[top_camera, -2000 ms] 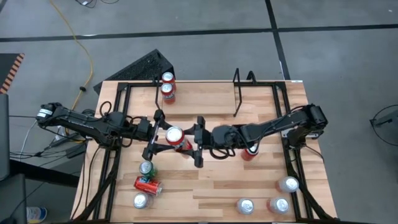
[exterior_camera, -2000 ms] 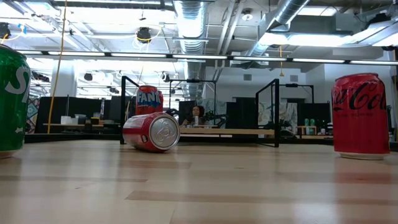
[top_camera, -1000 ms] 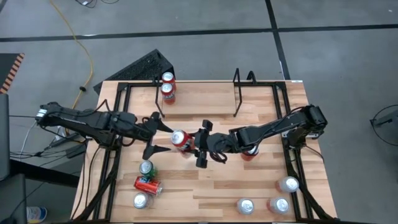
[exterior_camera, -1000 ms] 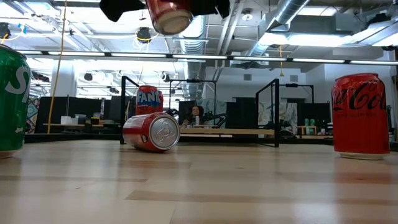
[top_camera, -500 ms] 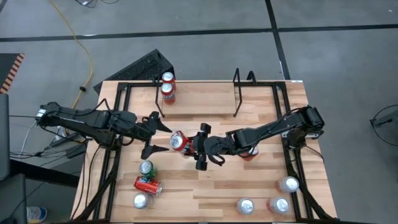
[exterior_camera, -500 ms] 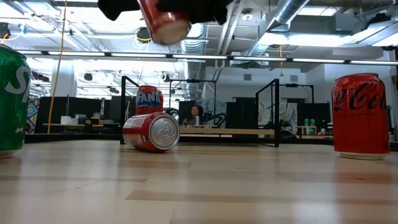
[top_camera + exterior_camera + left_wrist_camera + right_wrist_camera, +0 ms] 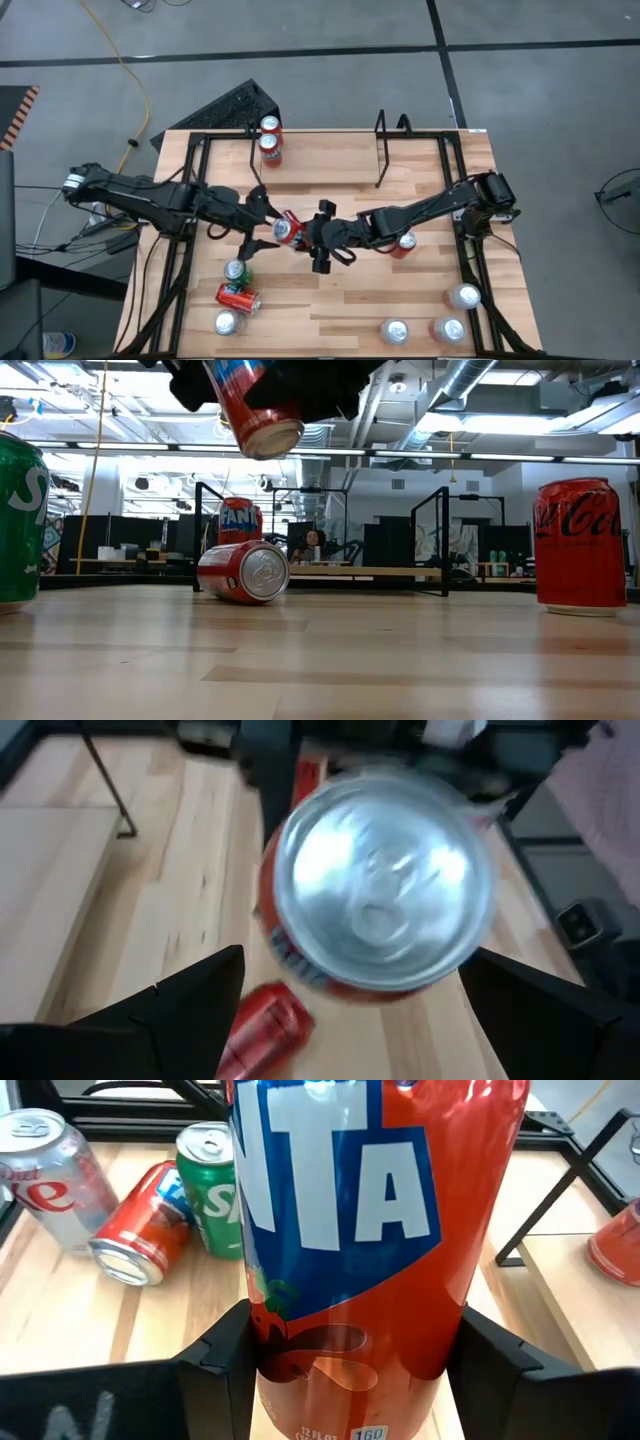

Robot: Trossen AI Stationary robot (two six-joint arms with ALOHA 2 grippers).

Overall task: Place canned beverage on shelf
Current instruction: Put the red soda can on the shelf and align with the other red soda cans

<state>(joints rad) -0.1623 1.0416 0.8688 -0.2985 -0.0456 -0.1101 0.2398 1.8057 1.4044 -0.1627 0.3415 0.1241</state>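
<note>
Going left to right: the left gripper (image 7: 262,213) sits just left of the Fanta can (image 7: 288,231), jaws spread wide with the can's top end between them, staring straight at the can's silver top in its wrist view. The can is up off the table, clamped across its body by the right gripper (image 7: 316,238), long axis tilted toward the left arm. The shelf (image 7: 392,150) is straight behind the can, and I'd say the left arm's taking the can for the drop.
</note>
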